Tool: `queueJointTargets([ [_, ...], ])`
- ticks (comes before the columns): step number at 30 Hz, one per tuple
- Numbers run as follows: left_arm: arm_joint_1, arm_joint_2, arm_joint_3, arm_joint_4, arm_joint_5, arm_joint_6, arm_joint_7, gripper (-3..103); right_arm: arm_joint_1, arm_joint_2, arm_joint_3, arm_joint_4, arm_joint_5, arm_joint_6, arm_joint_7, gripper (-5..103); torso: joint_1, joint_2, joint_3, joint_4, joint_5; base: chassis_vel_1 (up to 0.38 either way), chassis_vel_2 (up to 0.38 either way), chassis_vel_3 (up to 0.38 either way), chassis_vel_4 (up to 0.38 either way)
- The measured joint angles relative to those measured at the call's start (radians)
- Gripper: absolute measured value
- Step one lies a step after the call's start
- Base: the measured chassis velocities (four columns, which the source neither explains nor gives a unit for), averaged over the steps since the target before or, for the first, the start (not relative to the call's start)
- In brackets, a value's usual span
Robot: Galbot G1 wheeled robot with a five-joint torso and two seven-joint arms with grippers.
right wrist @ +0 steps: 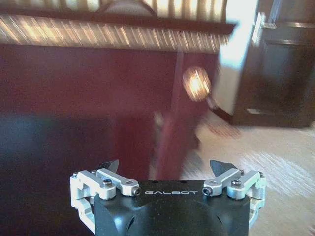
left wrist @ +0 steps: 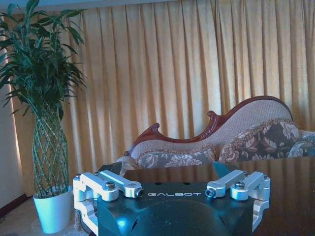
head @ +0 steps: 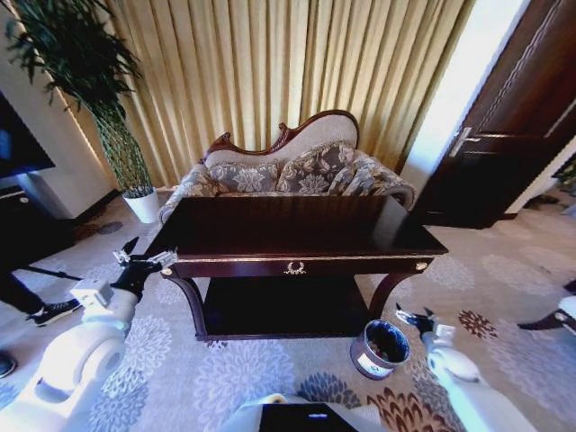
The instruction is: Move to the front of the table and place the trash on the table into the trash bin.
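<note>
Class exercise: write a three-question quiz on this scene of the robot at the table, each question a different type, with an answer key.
1. True or false: the trash bin stands on the table.
2. Which gripper is nearest the bin? A left B right
3. Fill in: behind the table stands a ____.

Key: 1 false, it stands on the carpet. 2 B, the right gripper; the left gripper is at the table's other corner. 3 sofa.
</note>
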Motion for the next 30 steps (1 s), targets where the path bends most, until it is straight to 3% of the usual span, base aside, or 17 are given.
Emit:
queueJointTargets([
  [7,-0.012,-0.002,-0.001,0.009,-0.003,-0.001,-0.003,100,-0.084,0.020,0.061,0.297,0.038,-0.010,0.018,100,0.000,0.000,0.000,0.0003,-0.0003,0.000,0.000,0.000,0.000],
  [9,-0.009,-0.010,-0.001,0.009,-0.004,-0.001,-0.012,100,-0.075,0.042,0.060,0.479,0.038,-0.074,0.074,100,0.000,0.000,0.000,0.0007,-0.0004,0.000,0.000,0.000,0.000],
  [17,0.030,-0.023,-0.059,-0.012,-0.027,-0.003,-0.006,100,-0.027,0.031,-0.006,0.804,0.050,-0.265,0.200,100,0.000,0.000,0.000,0.0006,-0.0006,0.000,0.000,0.000,0.000],
  [30,0.043,-0.028,-0.058,-0.085,-0.032,0.044,-0.001,100,-0.030,0.030,0.010,0.764,0.011,-0.301,0.219,100,0.000,0.000,0.000,0.0003,-0.0002,0.000,0.000,0.000,0.000],
])
